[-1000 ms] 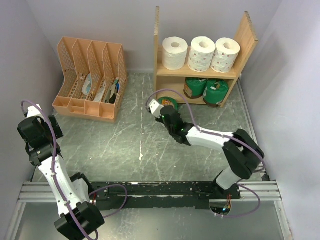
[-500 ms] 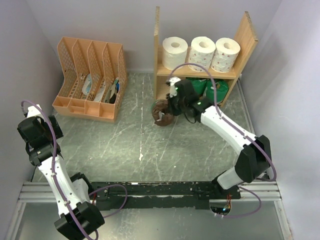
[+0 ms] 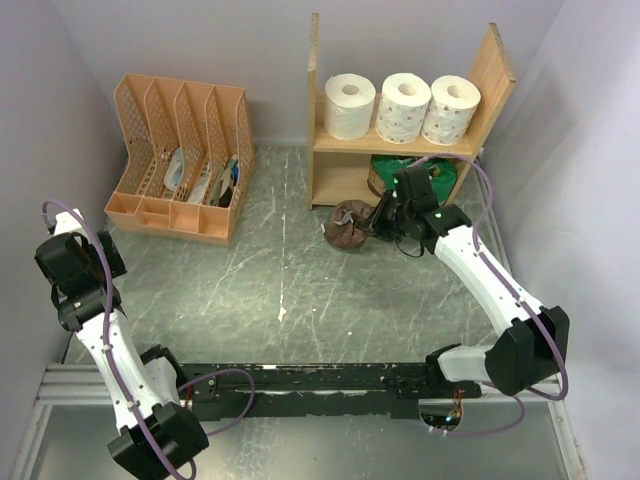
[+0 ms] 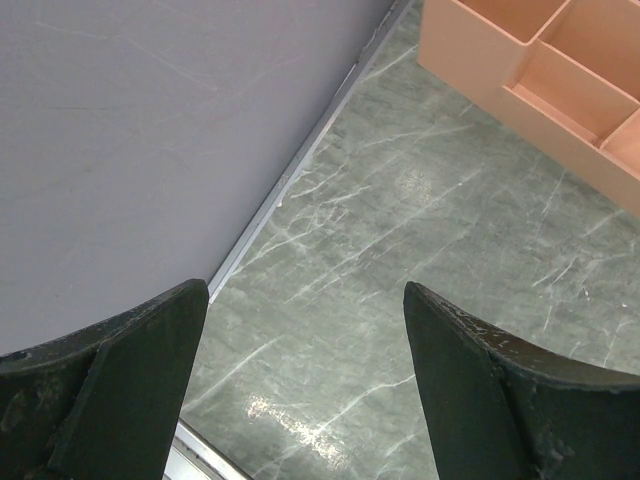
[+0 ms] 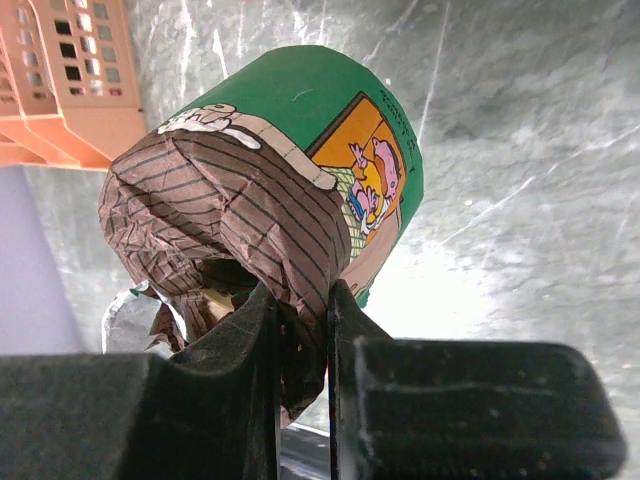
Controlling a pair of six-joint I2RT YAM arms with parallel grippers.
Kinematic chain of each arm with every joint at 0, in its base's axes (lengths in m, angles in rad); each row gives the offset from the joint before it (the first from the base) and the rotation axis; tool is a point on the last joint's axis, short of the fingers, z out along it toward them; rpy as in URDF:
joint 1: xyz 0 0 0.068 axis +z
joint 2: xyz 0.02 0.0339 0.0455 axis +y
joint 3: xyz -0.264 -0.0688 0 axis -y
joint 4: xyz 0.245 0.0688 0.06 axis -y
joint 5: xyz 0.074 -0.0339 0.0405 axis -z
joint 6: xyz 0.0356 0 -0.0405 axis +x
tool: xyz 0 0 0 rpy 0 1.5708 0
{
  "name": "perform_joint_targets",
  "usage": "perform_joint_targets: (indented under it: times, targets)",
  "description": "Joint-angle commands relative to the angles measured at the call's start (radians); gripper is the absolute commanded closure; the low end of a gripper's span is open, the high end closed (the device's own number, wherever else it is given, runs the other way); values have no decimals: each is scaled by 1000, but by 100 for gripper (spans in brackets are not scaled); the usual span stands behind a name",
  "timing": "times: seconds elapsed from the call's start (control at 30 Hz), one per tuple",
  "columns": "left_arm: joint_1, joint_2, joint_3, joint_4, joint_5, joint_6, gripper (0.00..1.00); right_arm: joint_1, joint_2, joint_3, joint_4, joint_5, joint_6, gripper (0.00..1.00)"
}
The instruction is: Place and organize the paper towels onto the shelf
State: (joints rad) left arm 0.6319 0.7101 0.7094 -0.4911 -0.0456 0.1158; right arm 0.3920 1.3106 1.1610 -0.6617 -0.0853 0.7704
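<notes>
At right pincer (image 5: 300, 335): all but closed, nipping just the crumpled brown paper end of the green-wrapped roll (image 5: 300, 150), w/ only a thin fold of wrapper between the fingers (image 5: 240, 400). No grip on the roll body itself.

Handling, as a guess: v. light, soft and squashy, nothing fragile. Wrapper thin and creased, so liable to tear or slide out of a pinch like this, and likely to let the roll swing when carried. Safer hold prob. across the cylinder's middle w/ a wide opening and a gentle squeeze.

Label: cartoon figure on an orange panel against green. No brand or lettering legible.

Outward, top view: roll roughly upright, brown end up, in front of the shelf (image 3: 497, 70), near the lower board's left half. Touching the table (image 3: 280, 290) or just above, can't tell. 3 white rolls (image 3: 405, 107) upright in a row on the upper board. 2 green rolls (image 3: 386, 170) on the lower board, at its right, partly hidden by the arm. Room beside them at left. Orange file organizer (image 3: 180, 160) well apart, at left.

Left pincer (image 4: 300, 380): wide open, nothing held, far off by the left wall.
</notes>
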Motion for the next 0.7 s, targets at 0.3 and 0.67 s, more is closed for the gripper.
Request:
perform_joint_targets:
  times: [0.3, 0.67]
  targets:
    - [11, 5, 15, 15, -23, -5, 9, -54, 139, 167, -137, 4, 561, 100]
    - [12, 9, 14, 20, -60, -14, 8, 20, 300, 443, -144, 161, 696, 100]
